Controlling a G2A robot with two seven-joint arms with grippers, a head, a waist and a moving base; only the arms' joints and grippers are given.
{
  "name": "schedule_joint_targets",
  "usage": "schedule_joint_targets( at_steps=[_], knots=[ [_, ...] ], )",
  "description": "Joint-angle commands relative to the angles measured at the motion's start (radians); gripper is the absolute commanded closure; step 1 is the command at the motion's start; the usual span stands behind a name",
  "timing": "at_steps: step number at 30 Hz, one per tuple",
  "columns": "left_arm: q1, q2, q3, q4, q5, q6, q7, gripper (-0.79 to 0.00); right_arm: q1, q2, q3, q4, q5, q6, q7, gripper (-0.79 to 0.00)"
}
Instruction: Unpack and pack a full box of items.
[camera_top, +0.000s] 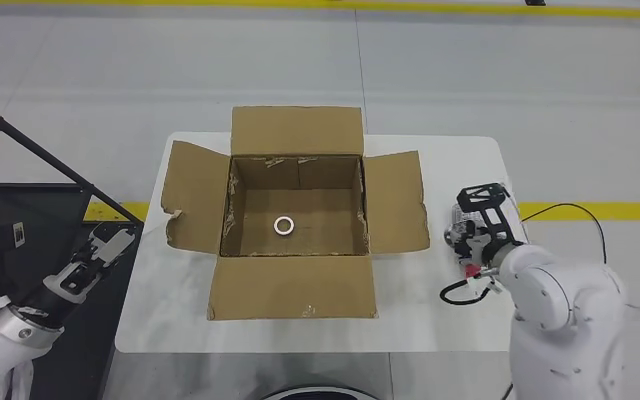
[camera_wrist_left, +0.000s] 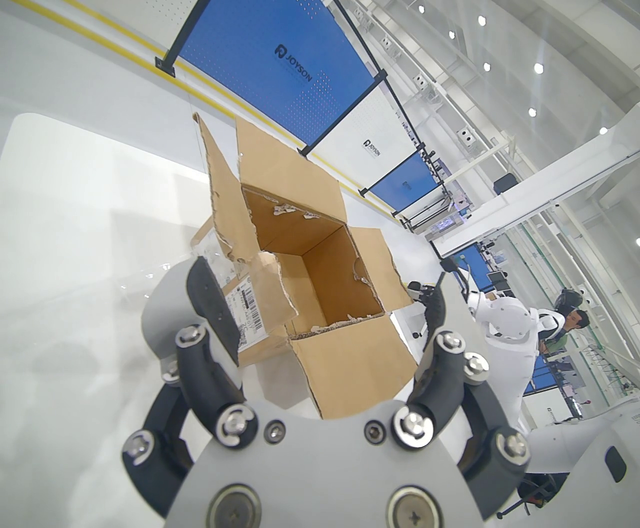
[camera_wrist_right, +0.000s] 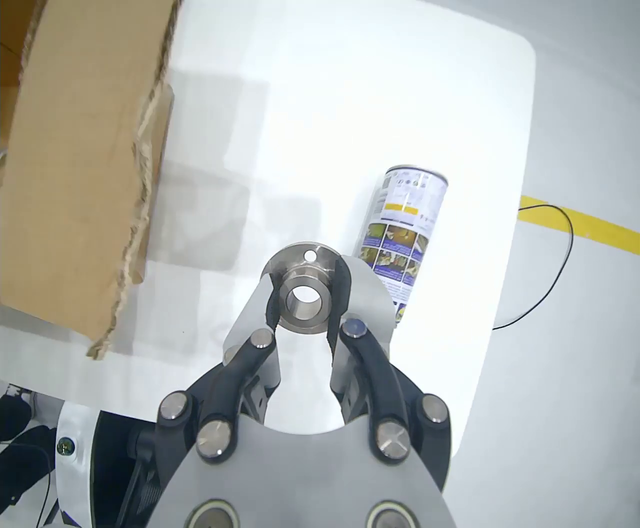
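**One ring (camera_top: 285, 226) left inside: unpacking, with a part in the right arm's grasp**

Three items are visible. The small ring lies alone on the floor of the open cardboard box (camera_top: 296, 172), which stands mid-table with all four flaps spread. The right gripper (camera_wrist_right: 306, 292) hangs over the white table (camera_wrist_right: 350, 100) just to the right of the box. Its jaws are drawn narrow around a flanged metal bushing (camera_wrist_right: 295, 262), with the bore facing the wrist camera. A spray can (camera_wrist_right: 406, 235) lies on its side on the table just beside that gripper. The left gripper (camera_wrist_left: 320, 280) sits off the table's left edge with its jaws wide and empty, pointed toward the box.

The step in hand appears to be unpacking, and the bushing is not yet set down. The next move calls for lowering it onto bare table clear of the can, which could roll if nudged, and then opening the jaws. The ring will then need a deep reach between the box walls and a fine pinch.
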Motion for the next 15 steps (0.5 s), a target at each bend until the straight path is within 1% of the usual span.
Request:
schedule_joint_targets(
  at_steps=[1,10,15],
  knots=[
    [0.0,0.0,0.0,0.0,0.0,0.0,0.0,-0.785,-0.004,0.002,-0.009,0.02,0.007,-0.003,-0.005,0.0],
    [0.0,0.0,0.0,0.0,0.0,0.0,0.0,-0.785,0.006,0.008,-0.077,0.142,0.001,0.007,-0.067,0.0],
    [0.0,0.0,0.0,0.0,0.0,0.0,0.0,-0.785,0.013,0.011,-0.104,0.214,-0.033,0.028,-0.1,0.0]
  ],
)
